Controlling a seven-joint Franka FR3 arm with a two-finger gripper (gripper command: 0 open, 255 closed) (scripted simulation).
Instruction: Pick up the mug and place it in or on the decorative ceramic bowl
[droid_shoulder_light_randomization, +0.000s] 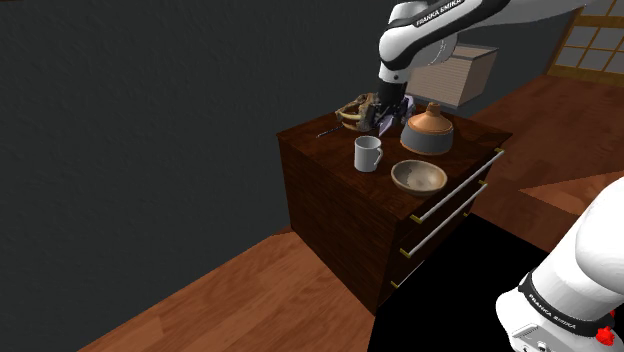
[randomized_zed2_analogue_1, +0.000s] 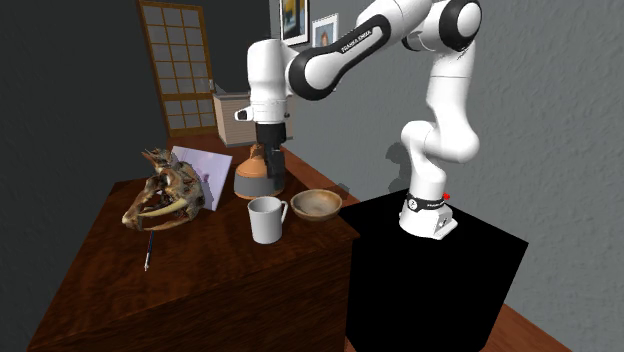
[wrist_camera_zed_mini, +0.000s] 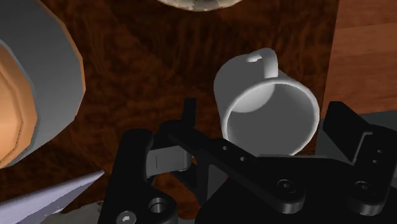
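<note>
Nearest you, the black stand (droid_shoulder_light_randomization: 450, 290) sits against the drawer side of the dark wooden dresser (droid_shoulder_light_randomization: 330, 215). The brown bowl (droid_shoulder_light_randomization: 418, 177) lies just inside that drawer-front edge and is empty and open to the top, so it is an easy target for a drop from above.

Just beside it, a little further in toward the middle of the top, stands the white mug (droid_shoulder_light_randomization: 368, 153). It is upright on the wood, apart from the bowl and untouched. In the wrist view its handle (wrist_camera_zed_mini: 264, 60) points away from the hand, toward the bowl, so the rim sides look free for a pinch across the wall.

Beyond the mug, the gripper (wrist_camera_zed_mini: 267, 116) hangs above the top with its jaws spread wide and nothing between them. It looks lined up over the mug, which reads as an approach, not a grasp.

Close behind the gripper is the orange and grey lidded pot (droid_shoulder_light_randomization: 427, 130), so mind that side as you descend. Toward the back edge lie the skull ornament (randomized_zed2_analogue_1: 163, 195), a pale card (randomized_zed2_analogue_1: 205, 175) and a pen (randomized_zed2_analogue_1: 148, 252), all well clear of your path.
</note>
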